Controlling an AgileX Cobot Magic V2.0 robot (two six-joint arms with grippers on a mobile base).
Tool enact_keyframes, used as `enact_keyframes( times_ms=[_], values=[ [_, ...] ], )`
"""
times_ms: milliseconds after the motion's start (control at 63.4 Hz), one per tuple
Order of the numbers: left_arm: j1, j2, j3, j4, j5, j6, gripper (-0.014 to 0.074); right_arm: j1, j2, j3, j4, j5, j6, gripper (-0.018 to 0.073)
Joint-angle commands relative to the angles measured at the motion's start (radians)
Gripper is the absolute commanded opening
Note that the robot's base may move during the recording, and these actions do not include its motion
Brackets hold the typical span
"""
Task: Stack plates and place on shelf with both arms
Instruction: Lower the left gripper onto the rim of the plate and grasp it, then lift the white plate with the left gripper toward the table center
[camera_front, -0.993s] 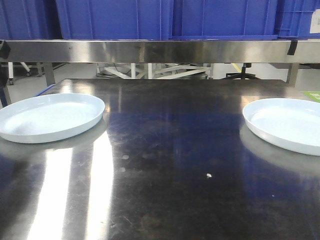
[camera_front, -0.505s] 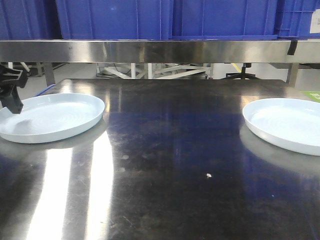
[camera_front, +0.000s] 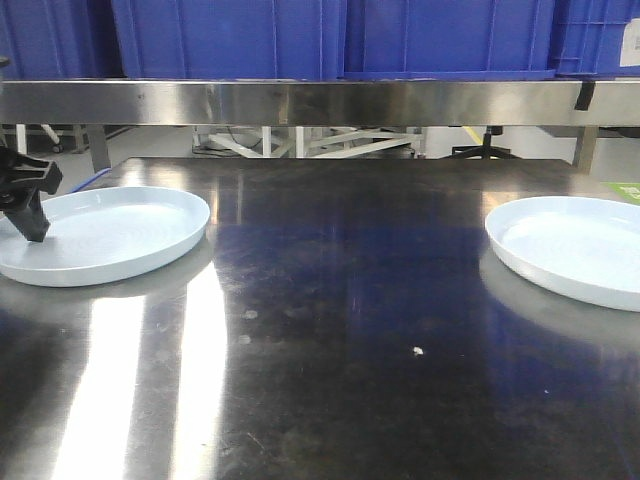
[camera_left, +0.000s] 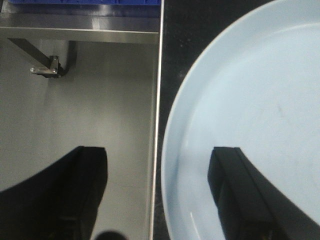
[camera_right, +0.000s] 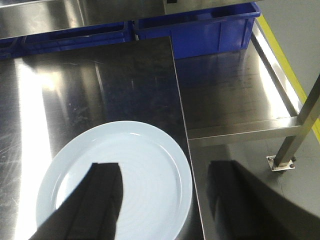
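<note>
Two pale blue-white plates lie apart on the dark steel table (camera_front: 340, 300). The left plate (camera_front: 110, 235) (camera_left: 250, 90) has my left gripper (camera_front: 25, 205) (camera_left: 159, 150) open across its left rim, one finger over the plate's inside and the other out beyond the table's edge. The right plate (camera_front: 580, 250) (camera_right: 150, 150) lies under my right gripper (camera_right: 166, 166), which hangs open above it: one finger is over the plate, the other past the table's right edge. The front view does not show the right gripper.
A steel shelf rail (camera_front: 320, 100) crosses above the table's far side, with blue bins (camera_front: 230, 35) standing on it. To the right of the table runs a lower steel surface (camera_right: 235, 85) with blue crates (camera_right: 195, 30) and a steel post (camera_right: 300, 130).
My left gripper has come into the front view at the left edge and settled lower over the left plate's rim. Neither plate has moved.
</note>
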Motion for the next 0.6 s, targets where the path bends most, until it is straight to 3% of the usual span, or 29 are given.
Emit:
enact_keyframes(
  times_ms=[0, 95, 126, 173, 189, 252, 583],
  values=[
    [-0.005, -0.034, -0.029, 0.001, -0.064, -0.006, 0.0477, 0.002, -0.007, -0.038, -0.006, -0.066, -0.009, 0.0486],
    [-0.005, -0.032, -0.029, 0.001, -0.07, -0.006, 0.0336, 0.002, -0.007, -0.038, -0.006, -0.066, -0.009, 0.0486],
    [-0.005, -0.032, -0.029, 0.001, -0.072, -0.006, 0.0258, 0.002, -0.007, -0.038, -0.006, -0.066, -0.009, 0.0486],
    [-0.005, -0.032, -0.029, 0.001, -0.078, -0.006, 0.0075, 0.002, -0.007, -0.038, -0.006, -0.066, -0.009, 0.0486],
    [-0.005, -0.032, -0.029, 0.001, -0.077, -0.006, 0.006, 0.002, -0.007, -0.038, -0.006, -0.066, -0.009, 0.0486],
    [-0.005, -0.032, -0.029, 0.004, -0.085, -0.006, 0.0122, 0.002, -0.007, -0.038, -0.006, -0.066, -0.009, 0.0486],
    [-0.026, -0.058, -0.091, -0.001, -0.017, -0.006, 0.01, 0.002, -0.006, -0.038, -0.006, -0.066, -0.009, 0.0486]
  ],
)
